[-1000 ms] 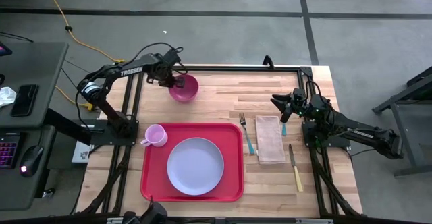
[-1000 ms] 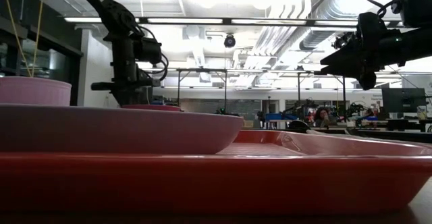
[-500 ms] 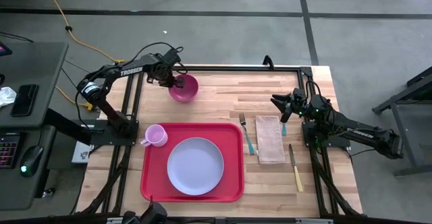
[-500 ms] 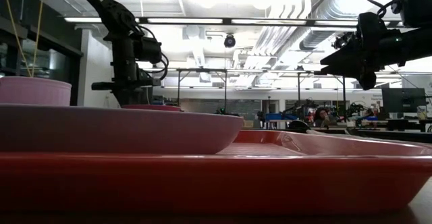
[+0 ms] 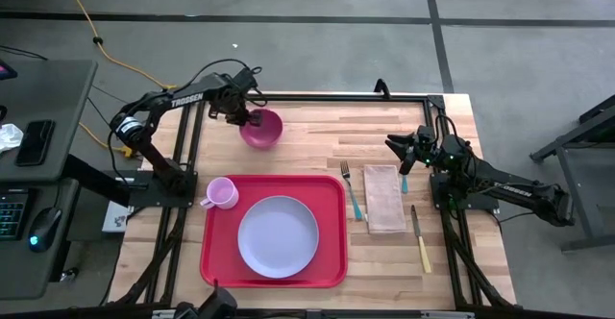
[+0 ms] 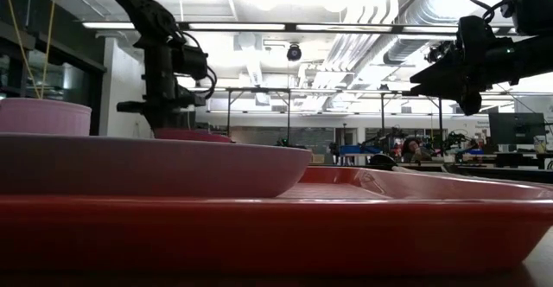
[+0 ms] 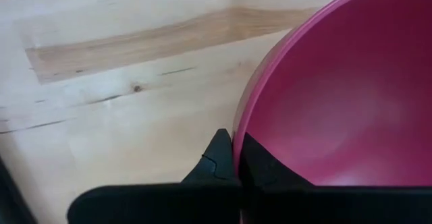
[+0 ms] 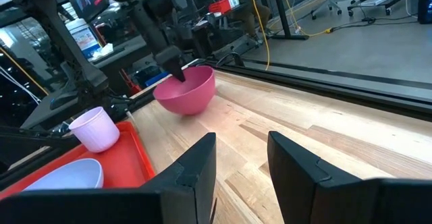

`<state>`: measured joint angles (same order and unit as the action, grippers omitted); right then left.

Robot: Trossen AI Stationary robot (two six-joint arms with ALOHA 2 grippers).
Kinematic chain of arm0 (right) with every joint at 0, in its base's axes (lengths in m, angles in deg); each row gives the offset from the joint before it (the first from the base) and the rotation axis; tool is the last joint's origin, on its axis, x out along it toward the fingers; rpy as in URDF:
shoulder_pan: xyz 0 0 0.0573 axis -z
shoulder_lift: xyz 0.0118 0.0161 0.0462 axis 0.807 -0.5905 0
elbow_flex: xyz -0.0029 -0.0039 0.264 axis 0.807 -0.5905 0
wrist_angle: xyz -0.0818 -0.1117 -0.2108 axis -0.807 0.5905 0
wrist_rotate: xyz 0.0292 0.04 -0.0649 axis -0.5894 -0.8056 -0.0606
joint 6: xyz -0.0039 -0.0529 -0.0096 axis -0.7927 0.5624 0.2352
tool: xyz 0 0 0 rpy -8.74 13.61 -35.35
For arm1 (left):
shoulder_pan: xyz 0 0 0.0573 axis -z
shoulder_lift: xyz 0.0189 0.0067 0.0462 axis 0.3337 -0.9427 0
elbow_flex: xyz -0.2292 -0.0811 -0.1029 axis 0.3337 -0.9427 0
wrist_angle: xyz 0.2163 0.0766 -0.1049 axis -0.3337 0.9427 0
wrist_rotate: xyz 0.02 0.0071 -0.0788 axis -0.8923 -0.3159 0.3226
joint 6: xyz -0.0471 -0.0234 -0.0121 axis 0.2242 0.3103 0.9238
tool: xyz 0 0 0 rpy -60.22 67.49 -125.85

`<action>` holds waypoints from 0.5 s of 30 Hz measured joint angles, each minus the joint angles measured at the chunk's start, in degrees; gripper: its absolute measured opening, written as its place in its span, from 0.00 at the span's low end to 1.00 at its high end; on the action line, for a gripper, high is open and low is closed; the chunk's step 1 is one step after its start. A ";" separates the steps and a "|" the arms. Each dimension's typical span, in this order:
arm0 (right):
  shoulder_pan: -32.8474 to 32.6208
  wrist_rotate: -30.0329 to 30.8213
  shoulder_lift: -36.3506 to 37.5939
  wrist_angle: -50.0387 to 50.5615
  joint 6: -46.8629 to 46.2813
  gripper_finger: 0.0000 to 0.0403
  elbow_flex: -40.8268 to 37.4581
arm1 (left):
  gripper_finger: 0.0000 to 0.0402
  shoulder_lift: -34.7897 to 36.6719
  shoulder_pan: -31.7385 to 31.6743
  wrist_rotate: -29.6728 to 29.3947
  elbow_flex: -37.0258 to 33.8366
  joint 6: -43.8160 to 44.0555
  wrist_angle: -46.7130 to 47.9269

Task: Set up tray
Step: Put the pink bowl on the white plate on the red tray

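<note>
A magenta bowl [image 5: 263,129] is being lifted, tilted, from the bare wood at the table's far left, beyond the red tray [image 5: 332,189]. My left gripper [image 5: 243,119] points down at the bowl's left rim and is shut on it. On the tray lies a lavender plate [image 5: 278,236], and a pink cup [image 5: 223,193] stands at the tray's far left corner. My right gripper [image 5: 392,146] hovers open above the table's right part, with nothing between its fingers [image 8: 239,143]. My left gripper [image 7: 235,160] pinches the bowl's rim [image 7: 237,126] on the bowl's left side. One finger [image 7: 266,173] is inside the bowl and one [image 7: 216,160] is outside. The fingers come from above, pointing down. The bowl is tilted and starting to lift off the wood.
Right of the tray lie a teal-handled fork [image 5: 353,189], a tan napkin [image 5: 384,198] and a yellow-handled knife [image 5: 420,239]. A teal handle [image 5: 405,180] shows under the right arm. Bare wood lies between the bowl and the tray's far edge.
</note>
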<state>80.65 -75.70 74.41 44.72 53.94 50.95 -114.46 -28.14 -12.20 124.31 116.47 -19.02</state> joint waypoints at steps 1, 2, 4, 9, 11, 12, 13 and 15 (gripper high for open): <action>0.00 0.00 0.00 0.02 0.00 0.28 0.00 | 0.04 0.00 0.00 0.09 0.75 -0.54 0.94; 0.00 0.00 0.01 0.02 0.00 0.28 0.00 | 0.04 0.00 0.00 0.11 1.57 -0.75 2.02; 0.01 -0.02 0.02 0.02 -0.02 0.28 0.00 | 0.04 0.00 0.00 0.14 3.14 -1.15 4.29; 0.00 -0.02 0.00 0.02 -0.02 0.28 0.00 | 0.04 0.00 0.00 0.39 8.05 -2.06 9.19; 0.01 -0.02 0.01 0.02 -0.02 0.28 0.00 | 0.04 0.00 0.00 0.64 10.20 -2.39 11.13; 0.01 -0.02 0.01 0.02 -0.02 0.28 0.00 | 0.04 0.02 0.00 0.76 11.40 -2.52 11.91; 0.01 -0.02 0.02 0.01 -0.02 0.28 0.00 | 0.04 0.02 0.00 0.95 12.60 -2.68 12.82; -0.01 -0.02 0.02 0.02 -0.16 0.28 0.00 | 0.04 0.02 0.00 1.74 15.27 -3.35 15.10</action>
<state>80.64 -75.72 74.43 44.74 53.78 50.95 -114.44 -28.14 -10.46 139.59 113.13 -3.92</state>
